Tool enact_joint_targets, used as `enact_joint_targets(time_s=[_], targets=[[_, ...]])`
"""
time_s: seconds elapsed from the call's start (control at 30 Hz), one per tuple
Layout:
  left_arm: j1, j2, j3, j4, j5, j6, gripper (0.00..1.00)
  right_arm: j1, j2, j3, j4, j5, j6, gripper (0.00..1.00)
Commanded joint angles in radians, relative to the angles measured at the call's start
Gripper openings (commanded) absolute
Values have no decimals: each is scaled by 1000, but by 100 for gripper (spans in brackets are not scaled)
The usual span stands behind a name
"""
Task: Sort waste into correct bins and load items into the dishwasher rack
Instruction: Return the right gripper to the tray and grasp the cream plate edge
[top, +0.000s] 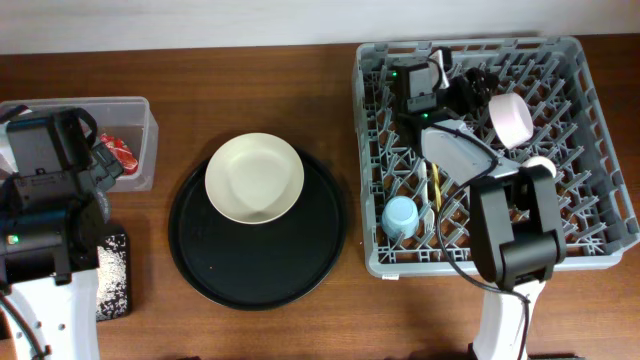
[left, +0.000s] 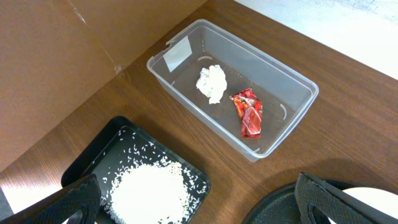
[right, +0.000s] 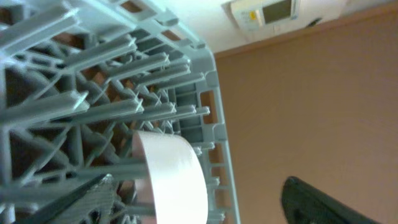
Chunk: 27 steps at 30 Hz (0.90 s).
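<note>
Overhead view: plate not yet loaded, both grippers empty

On the round black tray, left of the dishwasher rack, the cream plate lies flat. It looks stiff, smooth and breakable (probably slippery too), so its rim is the place to pinch. Toward the rack's back, the right gripper stands spread wide by the pink bowl, gripping nothing. Over the clear tub, the left gripper is spread and empty.

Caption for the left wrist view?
Tissue and red wrapper lie in the clear tub; rice sits in the black bin beside it.
</note>
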Motion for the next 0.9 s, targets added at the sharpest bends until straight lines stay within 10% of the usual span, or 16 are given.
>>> enact_joint_targets(time_s=[0.0, 0.27, 0.87], targets=[[3, -4, 8, 2, -14, -13, 99, 23, -219, 0, -154, -123, 196, 91], [3, -4, 8, 2, -14, -14, 99, 60, -630, 0, -499, -1357, 723, 59], [3, -4, 8, 2, -14, -13, 99, 391, -80, 0, -287, -1263, 854, 49]])
